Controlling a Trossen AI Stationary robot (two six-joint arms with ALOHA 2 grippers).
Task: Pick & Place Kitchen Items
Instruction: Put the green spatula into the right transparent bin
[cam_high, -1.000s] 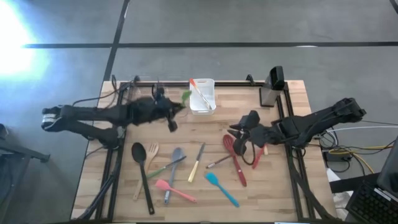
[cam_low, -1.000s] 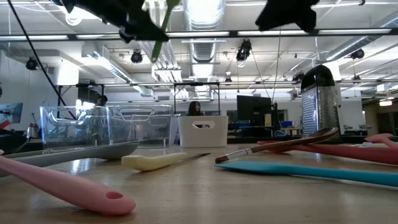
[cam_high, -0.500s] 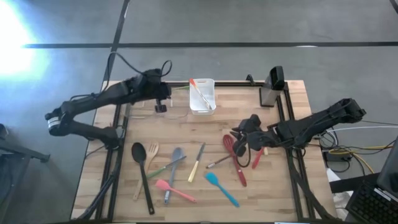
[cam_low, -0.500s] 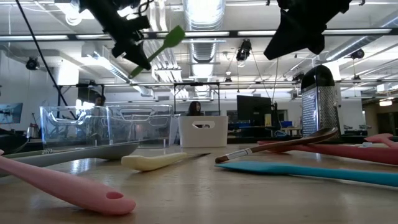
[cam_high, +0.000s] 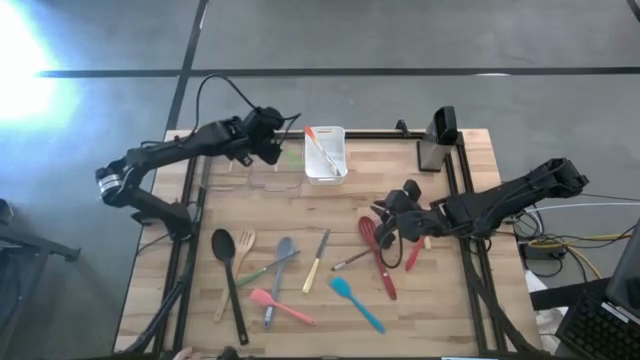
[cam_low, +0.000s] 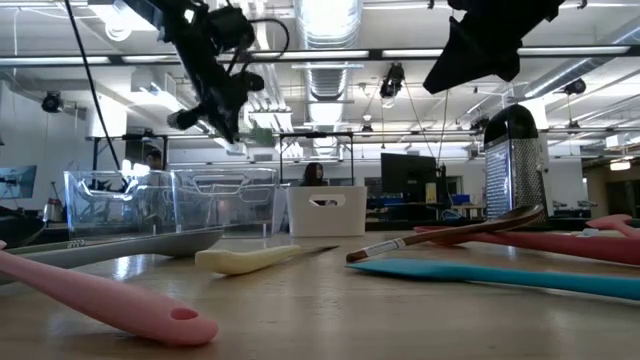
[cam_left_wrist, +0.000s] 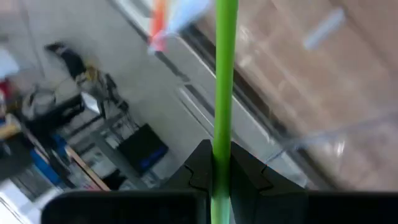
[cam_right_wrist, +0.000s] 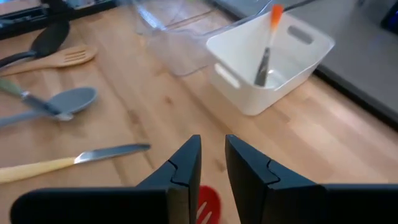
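Observation:
My left gripper (cam_high: 272, 146) hangs over the table's far left part, above the clear bin (cam_low: 170, 200), shut on a green utensil (cam_left_wrist: 224, 74). My right gripper (cam_high: 386, 224) hovers at mid-right over the red utensils (cam_high: 378, 255). Its fingers (cam_right_wrist: 186, 163) stand a narrow gap apart with nothing between them. On the wood lie a black spoon (cam_high: 228, 270), a wooden fork (cam_high: 242, 245), a grey spoon (cam_high: 284, 252), a cream-handled knife (cam_high: 316, 262), a pink spatula (cam_high: 280, 304) and a teal spatula (cam_high: 355, 300). My left gripper pinches the green utensil's slim handle (cam_left_wrist: 221, 146) between its two fingers. The handle runs on past the fingertips, along the fingers rather than across them. The utensil is lifted clear of the table and bins; its head lies outside the wrist view.
A white bin (cam_high: 326, 155) with an orange-handled tool (cam_right_wrist: 268, 37) stands at the far middle, right of the clear bin. A metal grater (cam_high: 437, 140) stands at the far right. Black frame rails (cam_high: 190, 230) run along the table's sides.
My left gripper has swung from the table's middle toward the far edge and over the clear bin, rolling its wrist about a quarter turn. The green utensil has turned with it, still clear of the table. My right gripper has sunk a little toward the red utensils.

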